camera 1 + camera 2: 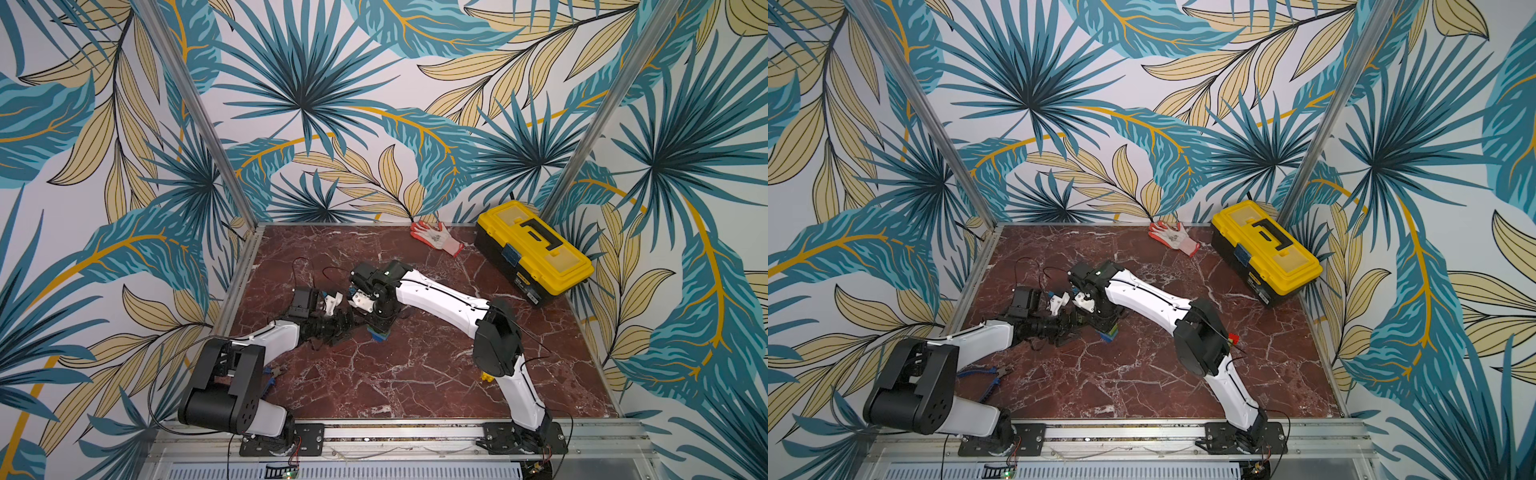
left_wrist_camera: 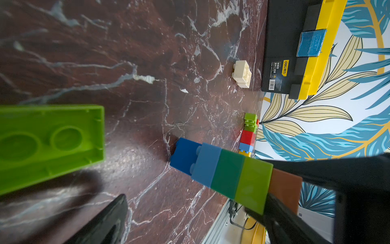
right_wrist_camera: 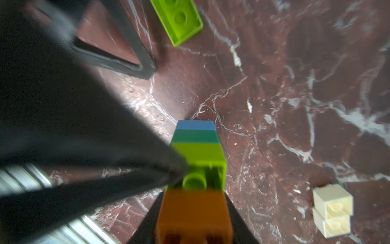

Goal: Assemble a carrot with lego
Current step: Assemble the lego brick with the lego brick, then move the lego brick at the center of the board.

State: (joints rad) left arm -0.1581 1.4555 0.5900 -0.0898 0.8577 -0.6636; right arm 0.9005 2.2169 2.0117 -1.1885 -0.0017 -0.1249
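I am watching the right arm [image 1: 436,297] reaching down toward the middle of the table [image 1: 415,374], where the brick stack [image 2: 228,173] is standing. Dark blue is at the bottom on the marble, then light blue, dark green and lime, with an orange brick [image 3: 194,211] on top. The right jaws are sitting on either side of the orange brick, their black fingers [image 2: 280,224] reaching down onto the lime one. Whether they are pinching it or letting go I cannot tell from here.

The left arm [image 1: 278,332] is lying low just beside the stack, with the left jaws spread wide and not closed on anything. A lime oblong brick [image 3: 179,21] is lying on the table just beside one left finger [image 3: 118,57], its hollow underside showing. Two cream bricks [image 3: 331,211] are lying against each other, apart from the stack.

In the left wrist view I am also seeing a small row of green, red, blue and yellow bricks [image 2: 249,135], well apart from the stack. A yellow toolbox [image 1: 534,249] is sitting in the far right corner with a red-and-white glove [image 1: 436,235] near it. Blue-handled pliers [image 1: 994,374] are lying by the left arm's base.
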